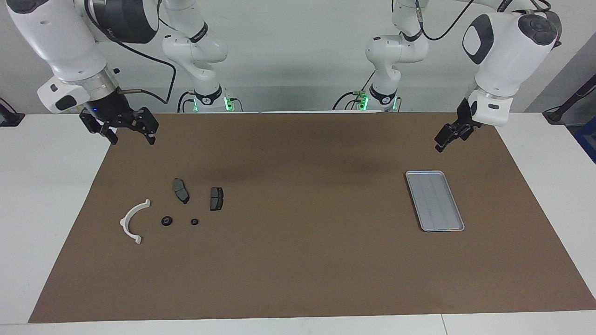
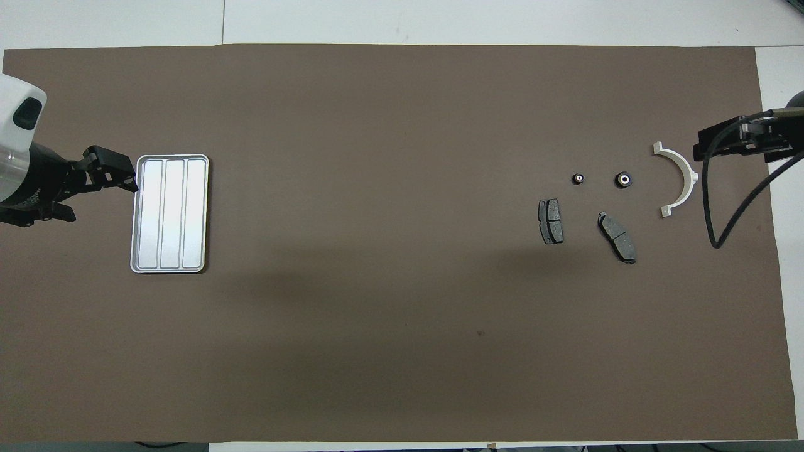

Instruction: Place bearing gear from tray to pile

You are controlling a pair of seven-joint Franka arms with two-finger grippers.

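Right gripper [image 1: 130, 135] raised over mat edge at its own end of counter [image 1: 42, 195], fingers apart, holding nothing. Two bearing gears [image 1: 166, 221] on mat below fingers, in pile between white arc bracket [image 1: 132, 219] and brake pads [image 1: 180, 190]. Tray [image 1: 435, 200] at left arm's end. Left gripper [image 1: 448, 136] waits in air near tray, fingers apart.

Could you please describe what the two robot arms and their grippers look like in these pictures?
Both arms have glossy white rounded shells with dark grey joint caps and panels. Black cables run along them, one looping loose beside the right gripper. Both it and the left gripper are black, blocky two-finger units mounted below a silver wrist ring. A small blue light glows on the right wrist; green lights shine at both bases.
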